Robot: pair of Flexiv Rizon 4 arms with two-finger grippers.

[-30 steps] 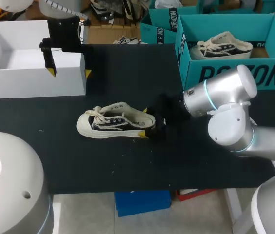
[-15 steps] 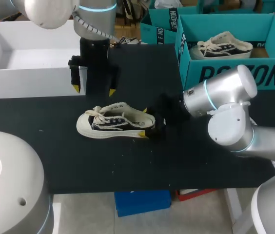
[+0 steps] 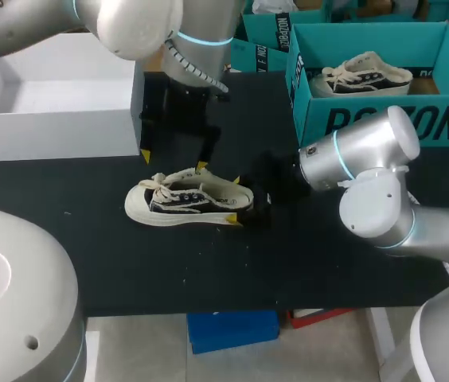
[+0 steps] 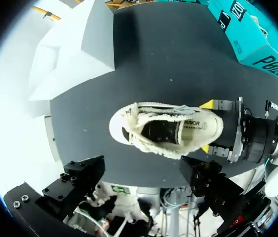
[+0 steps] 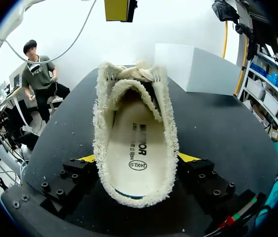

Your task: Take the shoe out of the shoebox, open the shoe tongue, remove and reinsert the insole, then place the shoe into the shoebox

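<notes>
- Head view: the shoe (image 3: 186, 199) stands on its sole mid-table (image 3: 169, 267), toe to 9 o'clock and heel to 3.
- The right gripper (image 3: 236, 200) is at the shoe's 3 o'clock, with one yellow tip on each side of the heel.
- The left gripper (image 3: 173, 161) hangs at the shoe's 12 o'clock, over the laces, its fingers apart and holding nothing.
- An open white box (image 3: 57, 131) lies at 10 o'clock of the shoe. A teal shoebox (image 3: 368, 119) at 2 o'clock holds a second shoe (image 3: 360, 73).
- Left wrist view: we look straight down into the shoe's mouth. Our own fingers are spread wide on either side and well clear of the shoe.
- Right wrist view: the heel sits between the fingers, which press the fuzzy collar from both sides, so it is clamped.
- The insole (image 5: 135, 148) lies flat inside the shoe. The tongue (image 5: 138, 74) is at the far end, and we cannot tell whether it is pulled open.
- Judgement: the shoe is out of its box and braced, so the tongue or insole step is in hand.
- The next move calls for the left gripper to descend into the mouth and narrow its fingers, while the right keeps the heel from tipping.
</notes>
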